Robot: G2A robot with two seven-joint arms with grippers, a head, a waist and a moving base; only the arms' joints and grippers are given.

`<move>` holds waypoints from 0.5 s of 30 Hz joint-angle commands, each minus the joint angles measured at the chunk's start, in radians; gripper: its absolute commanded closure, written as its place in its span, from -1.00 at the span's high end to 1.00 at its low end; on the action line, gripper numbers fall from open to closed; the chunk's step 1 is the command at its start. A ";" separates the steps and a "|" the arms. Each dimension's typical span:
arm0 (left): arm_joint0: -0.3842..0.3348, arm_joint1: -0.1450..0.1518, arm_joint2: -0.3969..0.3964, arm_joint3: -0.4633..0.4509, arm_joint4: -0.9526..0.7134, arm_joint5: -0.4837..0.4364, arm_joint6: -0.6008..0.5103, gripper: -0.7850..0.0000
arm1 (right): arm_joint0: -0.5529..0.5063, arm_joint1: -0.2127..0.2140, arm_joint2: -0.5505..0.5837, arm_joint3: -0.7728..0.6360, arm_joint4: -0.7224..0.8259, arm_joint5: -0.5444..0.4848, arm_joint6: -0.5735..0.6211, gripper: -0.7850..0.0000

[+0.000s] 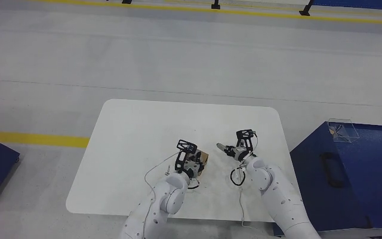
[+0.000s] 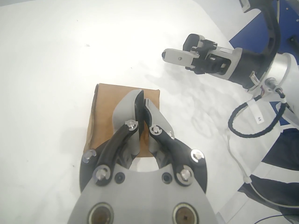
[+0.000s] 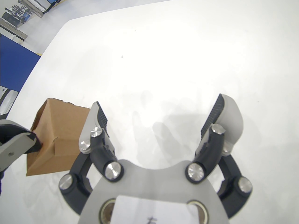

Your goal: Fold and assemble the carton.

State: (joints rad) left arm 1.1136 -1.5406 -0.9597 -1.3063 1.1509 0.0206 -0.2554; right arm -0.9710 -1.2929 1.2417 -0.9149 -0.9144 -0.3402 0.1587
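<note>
A small brown carton (image 2: 106, 108) stands on the white table (image 1: 149, 131), near its middle. In the top view the carton (image 1: 203, 158) lies between my two arms. My left gripper (image 2: 142, 97) reaches nearly level to the carton's side, its fingers shut and against the cardboard. In the right wrist view the carton (image 3: 65, 131) stands partly folded, with one left finger (image 3: 16, 144) touching its side. My right gripper (image 3: 158, 110) hangs open over bare table, a short way to the carton's right. From the left wrist view the right gripper (image 2: 167, 54) points toward the carton with nothing in it.
A blue cabinet (image 1: 340, 179) stands beside the table's right edge with a clear plastic holder (image 1: 341, 128) on top. A black cable loop (image 1: 237, 177) hangs from my right arm above the table. The far half of the table offers free room.
</note>
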 commanded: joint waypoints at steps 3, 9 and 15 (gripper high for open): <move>0.021 0.003 -0.007 -0.022 -0.004 -0.017 0.043 -1.00 | 0.000 0.000 0.000 0.000 0.000 0.000 0.000 1.00; -0.004 -0.002 0.004 0.010 0.015 0.008 -0.003 -1.00 | 0.000 0.000 0.000 0.000 0.000 0.000 0.000 1.00; 0.010 -0.003 -0.002 0.005 -0.006 -0.012 0.053 -1.00 | 0.000 0.000 0.000 0.000 0.000 0.000 0.000 1.00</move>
State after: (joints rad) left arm 1.1263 -1.5433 -0.9623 -1.3075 1.1404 0.0035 -0.1820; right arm -0.9711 -1.2929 1.2417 -0.9149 -0.9144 -0.3402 0.1587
